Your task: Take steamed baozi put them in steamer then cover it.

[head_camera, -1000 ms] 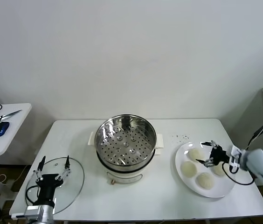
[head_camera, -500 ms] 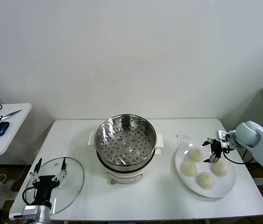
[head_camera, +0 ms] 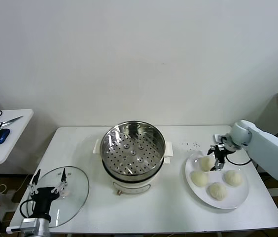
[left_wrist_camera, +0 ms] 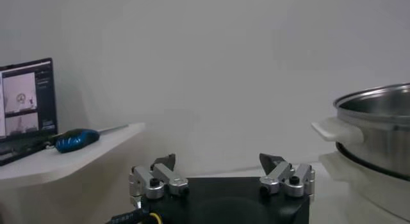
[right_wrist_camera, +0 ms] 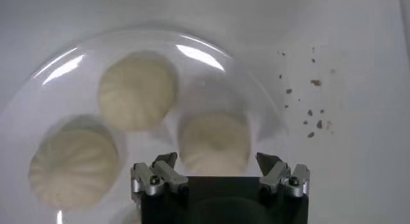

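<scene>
Where it neared the plate (head_camera: 227, 200) edge, right claw (head_camera: 216, 159) now over baozi (head_camera: 206, 163).

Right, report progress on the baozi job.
Done: nothing; the steamer is empty and all four baozi sit on the plate. In hand: the open right claw hovers over one. Left: load four, then fit the lid, by the left claw.

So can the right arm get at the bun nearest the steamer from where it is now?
Probably yes. The right gripper is open and sits right above that bun on the white plate, fingers either side of it. Nothing lies between them, and the other buns sit clear of it.
</scene>
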You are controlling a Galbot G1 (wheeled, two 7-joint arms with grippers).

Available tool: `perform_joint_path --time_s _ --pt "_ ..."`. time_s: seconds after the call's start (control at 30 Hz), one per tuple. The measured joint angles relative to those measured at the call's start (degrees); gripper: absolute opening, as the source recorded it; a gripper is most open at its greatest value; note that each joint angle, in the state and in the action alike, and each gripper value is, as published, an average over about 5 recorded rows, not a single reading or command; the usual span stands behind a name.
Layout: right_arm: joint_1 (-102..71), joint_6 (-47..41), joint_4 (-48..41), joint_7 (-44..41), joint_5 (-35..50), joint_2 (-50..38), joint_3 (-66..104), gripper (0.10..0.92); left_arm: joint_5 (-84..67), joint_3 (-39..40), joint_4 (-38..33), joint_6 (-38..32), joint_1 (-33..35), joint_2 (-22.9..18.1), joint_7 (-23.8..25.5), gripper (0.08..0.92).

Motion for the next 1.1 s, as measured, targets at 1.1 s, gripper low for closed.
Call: perform_joint_path --time_s 1.1 --pt "13.01 5.93 1.07 -2.76 2.77 2.13 -10.65 0.704 -0.79 -0.76 -0.71 1.69 0.49 0.2 -1.24 0.823"
